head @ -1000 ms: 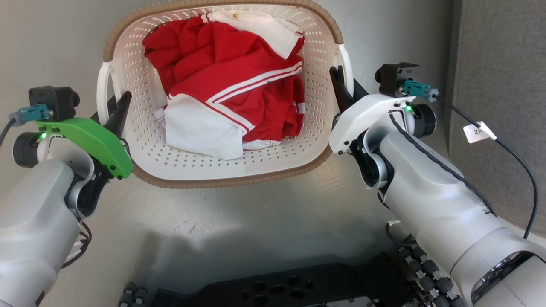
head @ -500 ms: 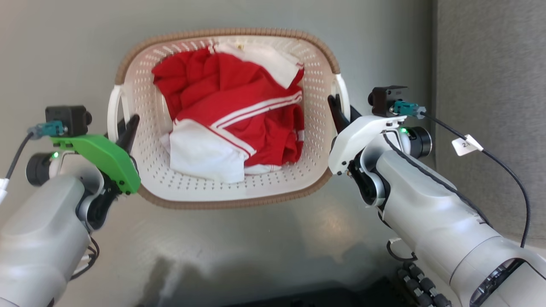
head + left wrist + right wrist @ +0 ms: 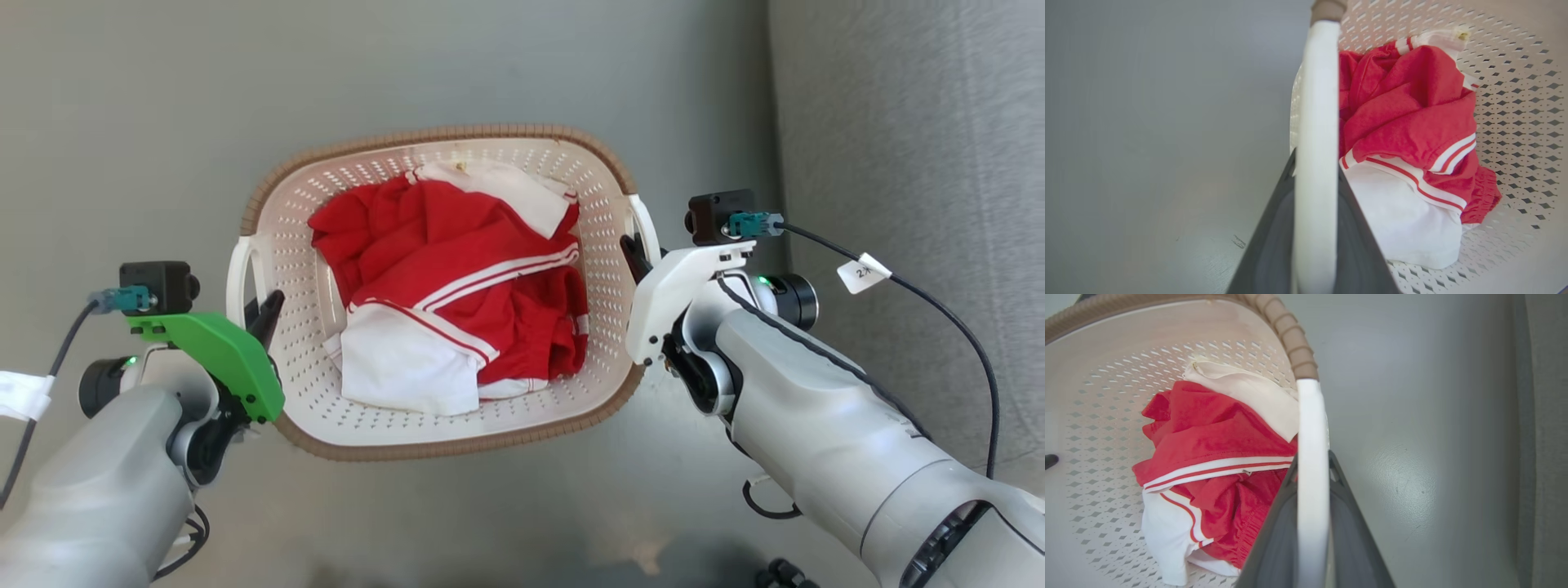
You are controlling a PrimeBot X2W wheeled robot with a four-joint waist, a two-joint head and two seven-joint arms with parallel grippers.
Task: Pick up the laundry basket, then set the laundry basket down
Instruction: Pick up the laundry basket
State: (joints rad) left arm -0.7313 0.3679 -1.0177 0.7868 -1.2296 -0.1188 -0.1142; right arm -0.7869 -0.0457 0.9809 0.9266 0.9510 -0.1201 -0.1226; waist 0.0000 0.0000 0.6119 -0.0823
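Well, both of my arms are on the laundry basket [image 3: 457, 447], one at each side. It sits in the middle of my head view over the smooth grey floor [image 3: 163, 122], its long sides running left to right, its brown woven-look rim all the way round and its cream walls full of small holes. I cannot tell whether its base is touching the floor.

My left gripper [image 3: 265, 306] is at the basket's left side. In the left wrist view the white left handle [image 3: 1316, 143] runs straight up between my two dark fingers [image 3: 1265, 245], one on each face of it — the jaws are pinching that handle. My right gripper [image 3: 633, 249] does the same on the right side: in the right wrist view the right handle [image 3: 1312, 457] stands between the two fingers, which press against it from both sides.

Inside the basket lies a crumpled red garment [image 3: 457, 269] with white stripes, spread from the far wall toward the near one. A white cloth [image 3: 408, 371] lies against its near-left edge, and another white piece shows at the far side.

To the right of the basket, past my right arm, stands a grey textured panel [image 3: 898, 122] — well apart from the rim.
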